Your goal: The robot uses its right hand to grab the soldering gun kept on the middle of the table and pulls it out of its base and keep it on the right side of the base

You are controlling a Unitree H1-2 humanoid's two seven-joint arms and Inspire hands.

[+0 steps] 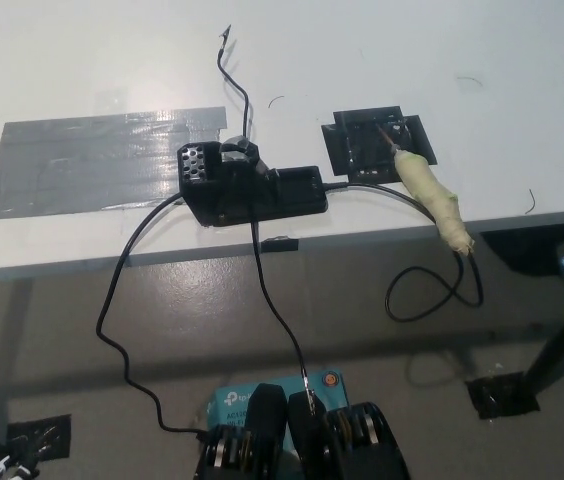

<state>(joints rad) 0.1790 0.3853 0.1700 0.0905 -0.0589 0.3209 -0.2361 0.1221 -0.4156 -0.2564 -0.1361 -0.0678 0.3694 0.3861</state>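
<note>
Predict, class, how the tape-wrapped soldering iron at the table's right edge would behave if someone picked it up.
The soldering iron looks rigid and fairly light. Its cloth-like wrap should give grip rather than slip. Its cable hangs in a loop off the table edge, so it would probably drag on a lift.

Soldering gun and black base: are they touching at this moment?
Apart. The head view shows the soldering gun lying right of the base, its tip on a black tape patch, with white table between them.
</note>
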